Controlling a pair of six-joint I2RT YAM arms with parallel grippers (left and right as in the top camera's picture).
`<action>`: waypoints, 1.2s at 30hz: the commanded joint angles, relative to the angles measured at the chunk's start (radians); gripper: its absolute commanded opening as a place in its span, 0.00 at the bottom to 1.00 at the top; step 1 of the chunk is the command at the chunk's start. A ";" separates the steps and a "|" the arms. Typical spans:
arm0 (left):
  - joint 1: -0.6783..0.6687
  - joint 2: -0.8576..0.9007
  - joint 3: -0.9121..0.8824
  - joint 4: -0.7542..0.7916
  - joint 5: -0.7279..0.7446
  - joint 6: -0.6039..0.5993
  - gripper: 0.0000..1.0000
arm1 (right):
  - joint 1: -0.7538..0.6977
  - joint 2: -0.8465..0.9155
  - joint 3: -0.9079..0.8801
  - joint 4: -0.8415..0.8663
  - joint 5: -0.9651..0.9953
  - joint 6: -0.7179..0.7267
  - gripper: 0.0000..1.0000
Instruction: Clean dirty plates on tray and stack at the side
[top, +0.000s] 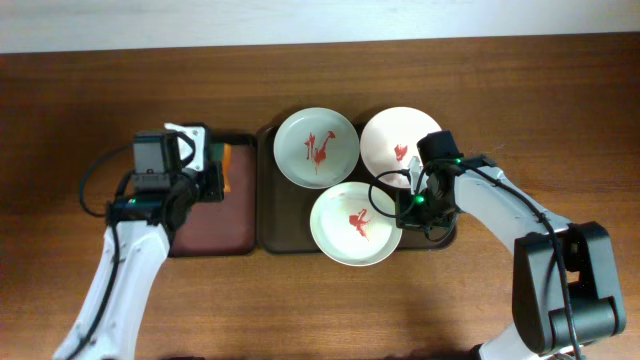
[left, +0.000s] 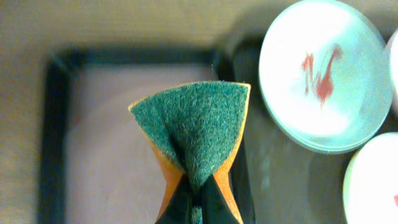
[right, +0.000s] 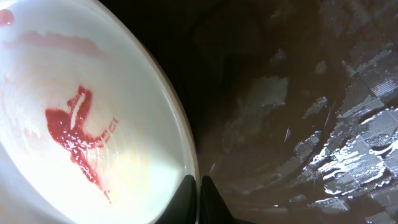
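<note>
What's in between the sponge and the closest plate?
Just tray edges. In the left wrist view, the rim of the small tray and a bare strip of the big tray lie between the sponge and the plate.

A small reddish-brown rectangular tray with a dark raised rim lies at the left of the scene. Over its far right edge, an orange sponge with a green scouring face is creased into a fan, narrow at one end.

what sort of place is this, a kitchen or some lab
Probably a lab or test bench staged for dish cleaning, not a real kitchen: two robot arms at a wood-grain table, three sauce-smeared plates on a dark tray, and a sponge pinched in the left claw.
</note>
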 joint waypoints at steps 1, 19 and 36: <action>0.004 -0.130 0.021 0.055 -0.025 -0.007 0.00 | 0.008 0.016 -0.003 0.001 -0.001 0.002 0.04; 0.003 -0.229 0.021 0.164 -0.022 -0.008 0.00 | 0.008 0.016 -0.003 0.000 -0.001 0.002 0.04; 0.003 -0.164 0.021 0.073 -0.021 -0.011 0.00 | 0.008 0.016 -0.003 0.001 -0.001 0.002 0.04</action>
